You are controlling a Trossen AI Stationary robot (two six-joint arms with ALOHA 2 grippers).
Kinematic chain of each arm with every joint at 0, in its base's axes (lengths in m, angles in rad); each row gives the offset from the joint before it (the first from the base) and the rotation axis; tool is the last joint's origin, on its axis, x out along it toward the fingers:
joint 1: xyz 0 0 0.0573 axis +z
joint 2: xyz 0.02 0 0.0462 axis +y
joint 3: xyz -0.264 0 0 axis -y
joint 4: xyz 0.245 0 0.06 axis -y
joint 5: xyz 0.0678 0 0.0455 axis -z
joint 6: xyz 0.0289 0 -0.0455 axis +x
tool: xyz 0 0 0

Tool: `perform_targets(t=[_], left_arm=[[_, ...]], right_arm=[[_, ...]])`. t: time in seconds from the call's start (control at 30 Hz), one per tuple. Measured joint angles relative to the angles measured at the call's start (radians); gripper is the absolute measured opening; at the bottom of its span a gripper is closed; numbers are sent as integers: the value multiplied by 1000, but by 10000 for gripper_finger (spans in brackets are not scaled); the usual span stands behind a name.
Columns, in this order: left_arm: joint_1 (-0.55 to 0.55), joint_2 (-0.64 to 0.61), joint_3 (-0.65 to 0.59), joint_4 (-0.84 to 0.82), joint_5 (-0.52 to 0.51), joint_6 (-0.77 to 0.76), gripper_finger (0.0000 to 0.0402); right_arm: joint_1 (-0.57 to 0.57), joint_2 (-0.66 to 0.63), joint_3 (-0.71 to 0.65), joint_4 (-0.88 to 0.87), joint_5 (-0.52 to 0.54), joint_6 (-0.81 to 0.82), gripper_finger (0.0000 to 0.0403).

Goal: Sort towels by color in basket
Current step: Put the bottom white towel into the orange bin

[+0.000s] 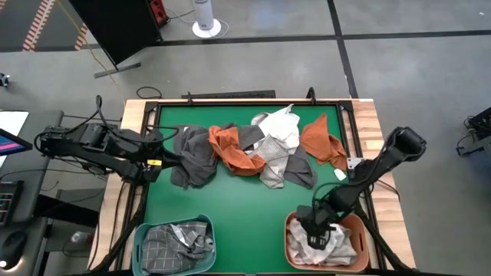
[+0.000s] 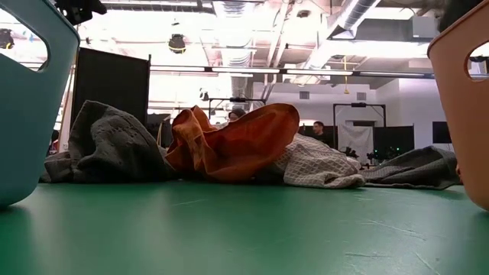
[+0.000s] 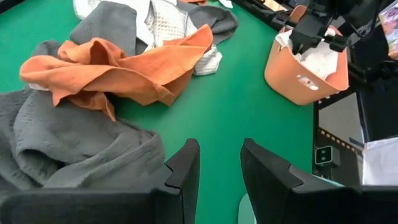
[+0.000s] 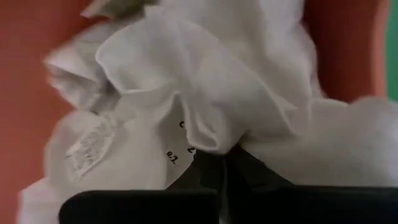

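My right pincer is pinched shut on a white towel inside the orange basket; my left pincer hovers half open beside the towel pile.

- We see two dark, near-black arms built of slim tubular links and bulkier rounded joint housings.
- The left arm carries black cables along its length and a small yellow mark near its wrist.
- The left claw has two flat, angular, matte dark fingers.
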Motion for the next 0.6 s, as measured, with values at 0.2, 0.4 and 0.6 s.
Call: perform_targets(t=[0.2,0.4,0.6], left_arm=[[0,0,0,-20,0,3,110],[0,0,0,-22,0,18,110],[0,0,0,-22,0,19,110]], right_arm=[[46,66,2,-64,-69,-1,34],[61,124,5,-156,-89,13,34],[22,131,2,-172,-90,-55,37]])
